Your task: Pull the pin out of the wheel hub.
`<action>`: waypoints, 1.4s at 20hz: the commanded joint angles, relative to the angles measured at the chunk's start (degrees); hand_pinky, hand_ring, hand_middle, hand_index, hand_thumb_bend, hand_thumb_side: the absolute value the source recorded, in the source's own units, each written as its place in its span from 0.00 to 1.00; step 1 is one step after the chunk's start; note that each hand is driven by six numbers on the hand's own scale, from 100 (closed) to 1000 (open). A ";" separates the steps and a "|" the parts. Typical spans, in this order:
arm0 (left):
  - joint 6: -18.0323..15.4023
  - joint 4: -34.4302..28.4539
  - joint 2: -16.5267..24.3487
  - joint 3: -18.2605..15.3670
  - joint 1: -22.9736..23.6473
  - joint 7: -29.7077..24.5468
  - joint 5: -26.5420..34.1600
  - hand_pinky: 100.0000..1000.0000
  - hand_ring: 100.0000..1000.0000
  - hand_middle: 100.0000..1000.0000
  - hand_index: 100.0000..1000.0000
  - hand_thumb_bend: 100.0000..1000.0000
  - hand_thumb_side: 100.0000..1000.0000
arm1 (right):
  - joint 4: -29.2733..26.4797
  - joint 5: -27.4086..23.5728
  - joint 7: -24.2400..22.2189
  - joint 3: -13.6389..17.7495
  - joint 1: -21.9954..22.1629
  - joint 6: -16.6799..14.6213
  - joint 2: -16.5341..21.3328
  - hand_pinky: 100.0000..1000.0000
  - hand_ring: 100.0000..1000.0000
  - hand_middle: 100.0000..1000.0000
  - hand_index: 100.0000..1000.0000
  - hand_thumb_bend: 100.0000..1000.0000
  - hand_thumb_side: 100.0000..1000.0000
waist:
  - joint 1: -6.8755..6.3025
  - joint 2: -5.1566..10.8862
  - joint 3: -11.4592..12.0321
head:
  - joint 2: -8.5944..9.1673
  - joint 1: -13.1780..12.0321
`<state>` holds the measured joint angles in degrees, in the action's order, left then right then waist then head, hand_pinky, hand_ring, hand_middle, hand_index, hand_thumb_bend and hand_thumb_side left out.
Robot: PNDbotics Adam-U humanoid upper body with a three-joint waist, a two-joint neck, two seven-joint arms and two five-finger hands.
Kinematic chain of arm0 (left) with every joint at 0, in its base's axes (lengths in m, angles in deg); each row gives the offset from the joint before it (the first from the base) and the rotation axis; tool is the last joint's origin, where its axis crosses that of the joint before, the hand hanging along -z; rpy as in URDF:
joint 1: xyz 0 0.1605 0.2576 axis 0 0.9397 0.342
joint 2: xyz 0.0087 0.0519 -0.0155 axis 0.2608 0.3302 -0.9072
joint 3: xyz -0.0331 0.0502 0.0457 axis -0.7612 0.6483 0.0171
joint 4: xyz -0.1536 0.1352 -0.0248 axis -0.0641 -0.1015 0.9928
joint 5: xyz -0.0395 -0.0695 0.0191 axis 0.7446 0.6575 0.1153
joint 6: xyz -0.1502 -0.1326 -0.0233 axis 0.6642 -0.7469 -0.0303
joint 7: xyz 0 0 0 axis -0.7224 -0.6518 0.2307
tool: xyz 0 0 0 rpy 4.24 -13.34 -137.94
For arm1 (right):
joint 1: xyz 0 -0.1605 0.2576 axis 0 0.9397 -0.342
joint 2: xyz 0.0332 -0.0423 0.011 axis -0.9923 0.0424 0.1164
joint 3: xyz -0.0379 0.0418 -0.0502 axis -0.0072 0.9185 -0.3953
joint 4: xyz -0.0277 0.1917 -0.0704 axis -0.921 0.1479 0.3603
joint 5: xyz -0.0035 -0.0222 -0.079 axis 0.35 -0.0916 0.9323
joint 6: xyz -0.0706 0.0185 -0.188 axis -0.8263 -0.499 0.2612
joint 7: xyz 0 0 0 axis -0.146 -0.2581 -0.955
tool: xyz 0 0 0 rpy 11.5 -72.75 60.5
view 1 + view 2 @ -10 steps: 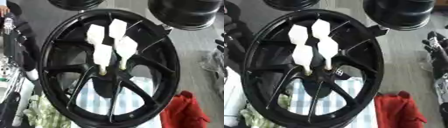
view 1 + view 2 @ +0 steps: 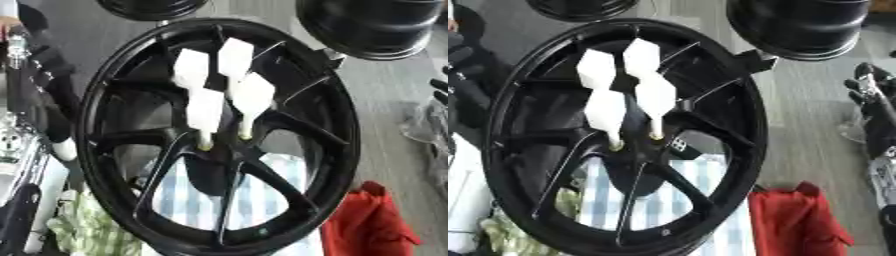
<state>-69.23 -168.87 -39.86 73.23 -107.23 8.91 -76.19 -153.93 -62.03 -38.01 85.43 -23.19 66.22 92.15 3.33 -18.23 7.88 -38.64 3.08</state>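
Nearest the camera is the black wheel, with a checked cloth under it and a red cloth off to its lower right. At its centre stand 4 white-handled pins, all seated. They look rigid and light; grasp one by the broad white head. Right hand at the right edge: fingers' state cannot be told; left hand at the left edge.

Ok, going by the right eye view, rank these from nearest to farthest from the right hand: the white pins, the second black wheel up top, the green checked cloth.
Measured from the right hand at the right edge:
1. Second black wheel, upper right, just above the hand.
2. White pins, in the hub of the big wheel, mid-frame.
3. Green checked cloth, lower left corner, beyond the big wheel.
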 commanded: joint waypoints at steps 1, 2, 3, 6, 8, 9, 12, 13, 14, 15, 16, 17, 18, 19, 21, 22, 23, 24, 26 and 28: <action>0.01 -0.63 0.66 0.00 -1.03 0.00 -0.19 0.68 0.79 0.76 0.77 0.02 0.85 | -0.92 0.24 -0.12 0.65 -0.76 -0.08 1.51 0.94 0.80 0.83 0.79 0.10 0.39 | 0.02 1.42 0.12 | 0.95 -0.07; -0.01 -0.66 0.68 -0.04 -1.08 0.01 -0.19 0.68 0.79 0.76 0.77 0.02 0.85 | -1.06 0.18 -0.16 0.78 -0.97 -0.08 1.60 0.93 0.80 0.83 0.79 0.10 0.39 | 0.09 1.43 0.13 | 1.00 -0.21; -0.03 -0.69 0.71 -0.10 -1.11 0.05 -0.16 0.68 0.79 0.75 0.77 0.02 0.85 | -1.18 0.09 -0.20 0.85 -1.17 -0.07 1.78 0.93 0.80 0.83 0.79 0.10 0.39 | 0.15 1.47 0.11 | 0.95 -0.28; -0.04 -0.63 0.93 -0.25 -0.98 0.20 -0.12 0.68 0.79 0.75 0.77 0.02 0.85 | -1.52 -0.16 -0.63 0.45 -1.86 0.19 3.07 0.93 0.81 0.83 0.80 0.11 0.38 | 0.37 1.73 -0.06 | 0.78 -0.33; -0.03 -0.49 1.12 -0.27 -0.79 0.25 -0.22 0.68 0.79 0.75 0.77 0.02 0.85 | -1.94 -0.73 -1.35 -0.11 -2.62 0.56 4.60 0.93 0.81 0.84 0.80 0.11 0.38 | 0.46 1.89 -0.25 | 0.70 -0.46; -0.01 -0.42 1.22 -0.26 -0.68 0.25 -0.28 0.68 0.79 0.75 0.77 0.02 0.85 | -2.21 -0.84 -1.72 -0.43 -3.03 0.75 5.28 0.93 0.81 0.84 0.80 0.11 0.37 | 0.54 1.98 -0.36 | 0.53 -0.51; 0.02 -0.22 1.62 -0.26 -0.26 0.29 -0.42 0.68 0.79 0.75 0.77 0.02 0.85 | -3.09 -0.56 -3.50 -2.07 -5.10 2.01 9.03 0.93 0.82 0.85 0.81 0.11 0.37 | 0.74 2.29 -0.73 | 0.01 -0.58; 0.03 -0.15 1.75 -0.27 -0.12 0.31 -0.46 0.68 0.79 0.75 0.77 0.02 0.85 | -3.34 -0.57 -4.03 -2.60 -5.88 2.44 10.28 0.93 0.83 0.85 0.81 0.11 0.37 | 0.81 2.38 -0.84 | -0.11 -0.56; 0.05 -0.08 1.86 -0.26 0.03 0.33 -0.49 0.68 0.79 0.75 0.77 0.02 0.85 | -3.47 -0.44 -4.48 -3.18 -6.69 3.06 11.57 0.93 0.83 0.85 0.81 0.11 0.37 | 0.88 2.49 -0.95 | -0.26 -0.56; 0.06 -0.01 1.97 -0.24 0.16 0.33 -0.52 0.68 0.79 0.75 0.77 0.02 0.85 | -3.71 -0.26 -4.95 -3.79 -7.59 3.69 12.90 0.93 0.83 0.85 0.81 0.11 0.36 | 0.95 2.60 -1.05 | -0.42 -0.56; 0.06 0.05 2.07 -0.20 0.28 0.30 -0.56 0.68 0.79 0.75 0.77 0.02 0.85 | -4.01 -0.17 -5.48 -4.43 -8.46 4.22 14.13 0.93 0.83 0.86 0.81 0.11 0.36 | 1.02 2.70 -1.13 | -0.58 -0.55; 0.09 0.12 2.17 -0.15 0.39 0.26 -0.60 0.68 0.79 0.75 0.77 0.02 0.85 | -4.43 -0.16 -6.08 -5.12 -9.34 4.64 15.35 0.93 0.83 0.86 0.81 0.11 0.36 | 1.11 2.80 -1.21 | -0.73 -0.56; 0.11 0.19 2.26 -0.10 0.50 0.21 -0.65 0.68 0.79 0.75 0.77 0.02 0.85 | -4.85 -0.20 -6.76 -5.86 -10.40 5.03 16.84 0.93 0.83 0.86 0.81 0.11 0.35 | 1.17 2.89 -1.28 | -0.85 -0.57; 0.12 0.24 2.32 -0.06 0.57 0.16 -0.69 0.68 0.79 0.75 0.77 0.02 0.85 | -5.22 -0.23 -7.29 -6.43 -11.22 5.22 17.98 0.92 0.83 0.85 0.81 0.18 0.37 | 1.25 2.99 -1.31 | -0.97 -0.53; 0.11 0.32 2.48 0.01 0.70 0.07 -0.78 0.68 0.80 0.75 0.77 0.02 0.85 | -6.57 0.36 -8.89 -8.27 -13.37 5.38 20.76 0.92 0.83 0.85 0.81 0.12 0.34 | 1.41 3.12 -1.38 | -1.18 -0.44; 0.11 0.35 2.52 0.03 0.74 0.04 -0.81 0.68 0.80 0.75 0.77 0.02 0.85 | -7.28 0.55 -9.79 -9.28 -14.36 5.50 22.26 0.92 0.83 0.85 0.81 0.13 0.33 | 1.47 3.16 -1.35 | -1.27 -0.35; 0.12 0.38 2.52 0.07 0.75 0.01 -0.82 0.68 0.80 0.75 0.77 0.02 0.86 | -7.90 0.60 -10.76 -10.20 -15.21 5.62 23.82 0.92 0.83 0.85 0.81 0.14 0.33 | 1.51 3.18 -1.30 | -1.33 -0.24; 0.14 0.41 2.48 0.15 0.73 -0.06 -0.84 0.68 0.80 0.75 0.77 0.02 0.86 | -8.52 0.67 -11.75 -11.07 -16.04 5.66 25.28 0.92 0.83 0.84 0.81 0.15 0.33 | 1.56 3.20 -1.18 | -1.36 -0.09; 0.19 0.45 2.40 0.36 0.66 -0.26 -0.88 0.68 0.80 0.75 0.77 0.02 0.86 | -9.50 1.28 -13.78 -12.51 -17.52 5.43 27.52 0.91 0.83 0.84 0.81 0.18 0.32 | 1.63 3.19 -0.95 | -1.34 0.13; 0.24 0.49 2.35 0.53 0.59 -0.46 -0.96 0.68 0.80 0.75 0.77 0.02 0.86 | -10.68 2.23 -15.75 -13.92 -18.73 4.51 28.97 0.91 0.83 0.84 0.81 0.19 0.31 | 1.69 3.12 -0.72 | -1.27 0.31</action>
<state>-68.98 -167.79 -38.80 73.62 -106.06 8.66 -76.75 -162.98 -60.51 -52.56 71.80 -41.00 71.13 117.74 5.15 -16.44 7.21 -39.73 3.15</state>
